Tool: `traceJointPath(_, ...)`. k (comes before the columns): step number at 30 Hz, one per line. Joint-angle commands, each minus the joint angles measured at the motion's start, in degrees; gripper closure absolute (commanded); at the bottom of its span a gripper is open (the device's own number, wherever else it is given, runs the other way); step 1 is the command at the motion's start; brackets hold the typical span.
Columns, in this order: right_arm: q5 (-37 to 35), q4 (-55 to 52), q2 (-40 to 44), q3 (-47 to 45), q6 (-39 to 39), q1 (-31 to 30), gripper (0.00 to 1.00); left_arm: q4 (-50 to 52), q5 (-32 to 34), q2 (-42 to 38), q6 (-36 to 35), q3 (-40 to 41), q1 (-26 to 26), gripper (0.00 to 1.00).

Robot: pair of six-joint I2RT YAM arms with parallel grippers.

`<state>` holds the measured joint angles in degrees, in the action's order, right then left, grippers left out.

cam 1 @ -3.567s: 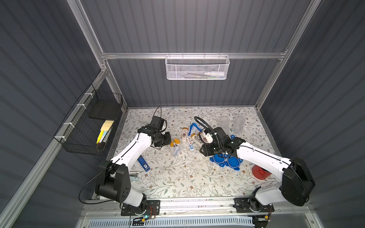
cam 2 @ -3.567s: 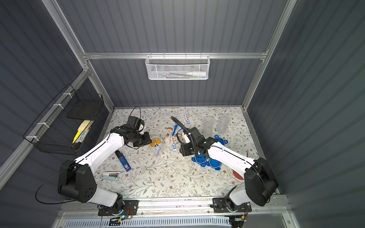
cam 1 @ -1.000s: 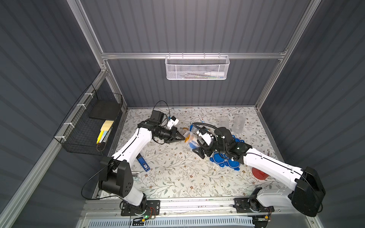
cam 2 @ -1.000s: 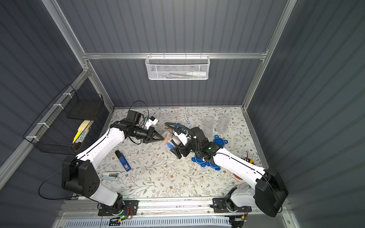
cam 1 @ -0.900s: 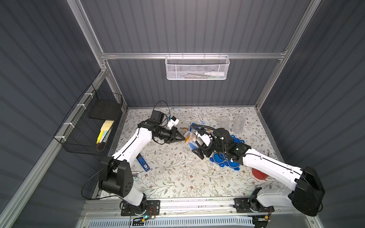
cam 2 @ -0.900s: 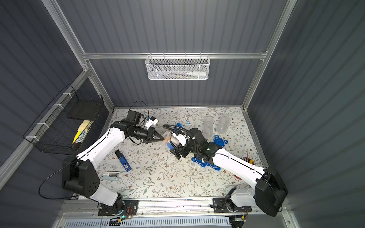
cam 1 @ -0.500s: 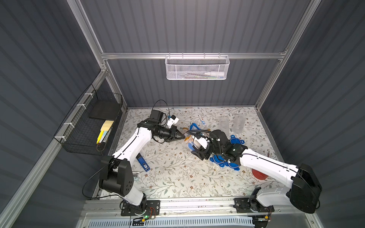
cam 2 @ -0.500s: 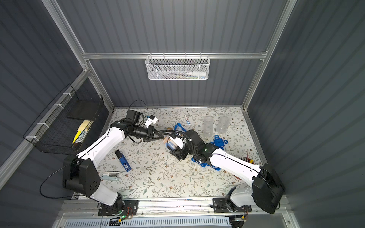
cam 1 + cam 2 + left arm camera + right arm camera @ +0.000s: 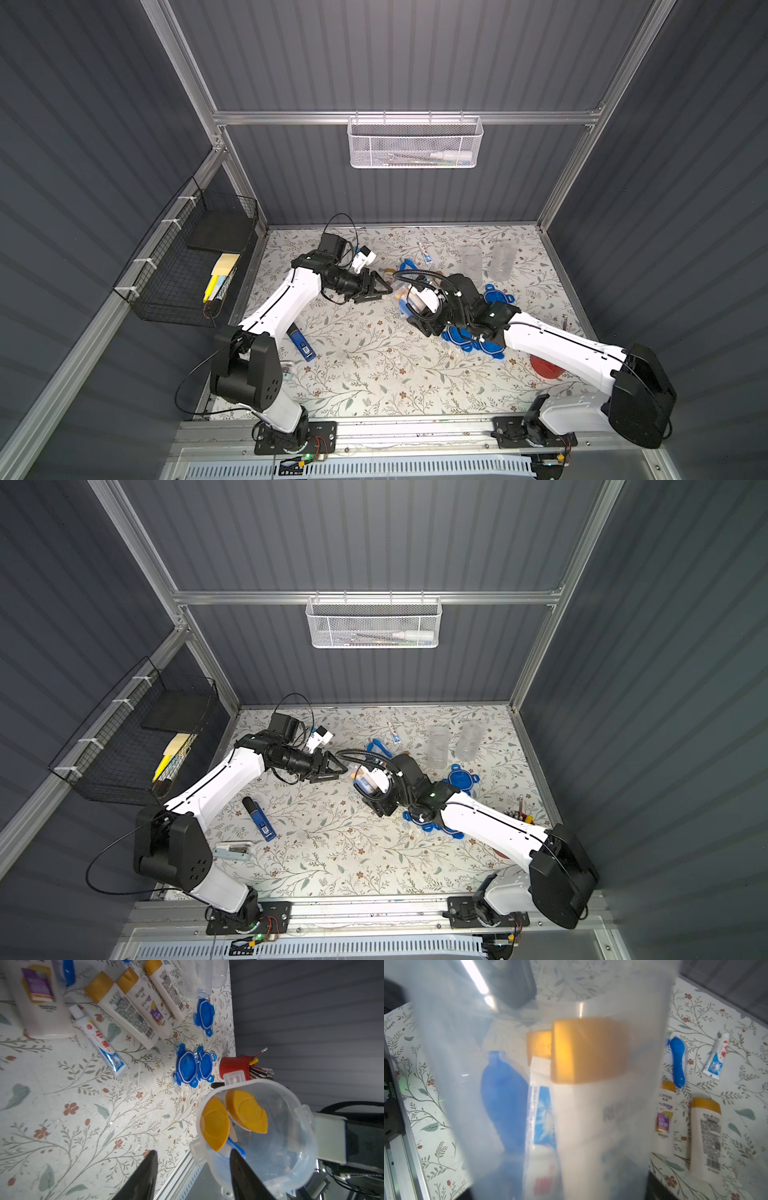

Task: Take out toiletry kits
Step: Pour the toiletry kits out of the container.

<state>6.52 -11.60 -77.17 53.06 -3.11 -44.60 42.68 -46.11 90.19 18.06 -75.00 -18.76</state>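
My right gripper point(image 9: 560, 1192) is shut on a clear jar point(image 9: 550, 1084), held tilted above the table's middle in both top views point(image 9: 405, 291) point(image 9: 365, 781). Inside it I see two tan-capped cream bottles point(image 9: 216, 1124), a blue toothbrush point(image 9: 502, 1101) and a toothpaste tube point(image 9: 542, 1118). My left gripper point(image 9: 193, 1159) is open at the jar's mouth point(image 9: 255, 1136), with the rim's near wall between its fingers. More kit items lie on the table: cream bottles point(image 9: 126, 1007) point(image 9: 705, 1138), toothpaste point(image 9: 99, 1043) and a toothbrush point(image 9: 677, 1061).
Two empty clear jars point(image 9: 469, 259) stand at the back right. Blue clip lids point(image 9: 473, 338) lie under the right arm. A red cup point(image 9: 234, 1066) of sticks is at the right edge, a dark-blue gadget point(image 9: 301, 343) at the left. Wire baskets point(image 9: 413, 143) hang on the walls.
My left gripper's jaws have gone from shut to open at the jar's rim. The right gripper has closed on the jar and carried it a little rightward.
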Motion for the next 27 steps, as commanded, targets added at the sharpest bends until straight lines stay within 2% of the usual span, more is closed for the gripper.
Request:
traceJointPath(1, -0.95, -0.76, 0.56, 2.6, 3.03, 0.41, 0.54, 2.98, 9.89, -4.42, -0.09, -1.86, -0.31, 0.39)
traceJointPath(5, 2.09, -5.11, 0.44, 4.26, 5.03, 1.08, 0.55, 0.93, 16.58, -9.4, -0.4, -1.86, -0.31, 0.4)
traceJointPath(8, 4.78, -7.61, 0.13, 5.37, 6.66, 1.48, 0.56, -2.7, 15.34, -12.59, 0.04, -0.43, -0.4, 0.4)
traceJointPath(11, 6.56, -9.86, -0.39, 6.67, 8.52, 1.54, 0.57, -7.33, 12.52, -14.79, 0.83, 1.6, -1.58, 0.3)
traceJointPath(15, 8.42, -10.97, -0.53, 7.38, 9.57, 1.66, 0.58, -9.88, 14.97, -15.79, -0.29, 2.06, -5.87, 0.2)
traceJointPath(18, 9.26, -11.77, -0.56, 7.83, 10.41, 1.68, 0.58, -10.24, 16.47, -14.76, -0.06, 1.66, -7.27, 0.17)
traceJointPath(21, 10.95, -12.37, -0.53, 8.19, 10.89, 1.64, 0.58, -10.39, 16.66, -13.2, 0.04, 1.9, -7.9, 0.18)
traceJointPath(24, 10.97, -13.13, -0.78, 8.52, 11.35, 1.72, 0.58, -11.5, 15.81, -12.59, 0.48, 3.11, -8.94, 0.25)
traceJointPath(27, 14.02, -13.45, -1.02, 8.72, 11.66, 1.87, 0.58, -12.39, 15.78, -12.28, 0.93, 4.52, -10.0, 0.31)
